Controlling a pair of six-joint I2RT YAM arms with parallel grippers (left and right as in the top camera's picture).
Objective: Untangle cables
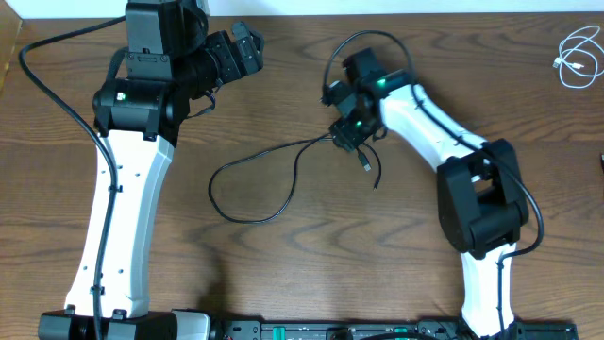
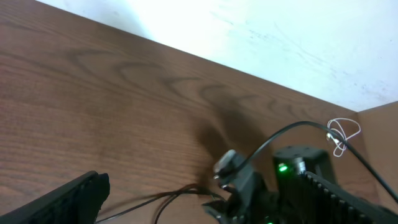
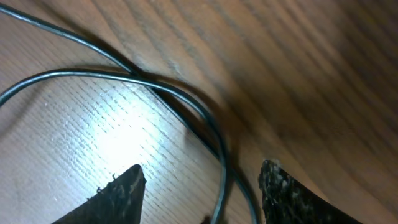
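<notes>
Black cord (image 3: 221,163) looks light, limp and slippery-thin, looped mid-table (image 1: 311,274), right gripper (image 3: 202,168) jaws apart straddling its 3 o'clock end, probably the best pinch spot; white cord (image 1: 578,59) coiled well apart at 2 o'clock; left gripper (image 1: 247,47) spread wide, empty.

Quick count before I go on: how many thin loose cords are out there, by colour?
Thin black cord, looped in the middle: 1
Thin white cord, coiled at the far right: 1
Total: 2
</notes>
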